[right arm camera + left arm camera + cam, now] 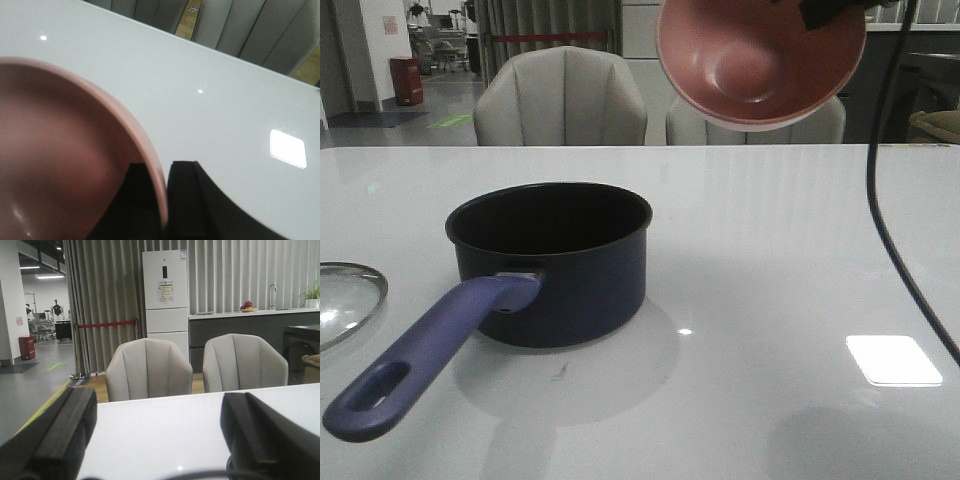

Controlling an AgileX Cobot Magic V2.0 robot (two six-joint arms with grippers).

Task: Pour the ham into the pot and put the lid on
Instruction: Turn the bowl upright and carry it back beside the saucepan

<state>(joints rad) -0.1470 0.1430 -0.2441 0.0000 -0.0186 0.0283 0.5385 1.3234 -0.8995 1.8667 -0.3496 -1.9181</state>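
right fingers [162, 200] pinch pink bowl [760, 62] rim, tipped; left fingers [65, 435] spread | pot [555, 262] navy, uncovered

There is one pot [555, 262] on the table [790, 250], and it has one long handle [430, 352] with one oval hole near its end. There is one lid [348, 298], seen only partly at the edge of the front view. There is one pink bowl [760, 60], held up in the air. Behind the table stand two pale chairs [149, 369]. Two grippers are in view: the left gripper [157, 440] shows two dark fingers, and the right gripper [167, 200] also shows two. One black cable [885, 200] hangs down. One tall white fridge [166, 295] stands at the back, and one red bin [27, 347] in the hall.
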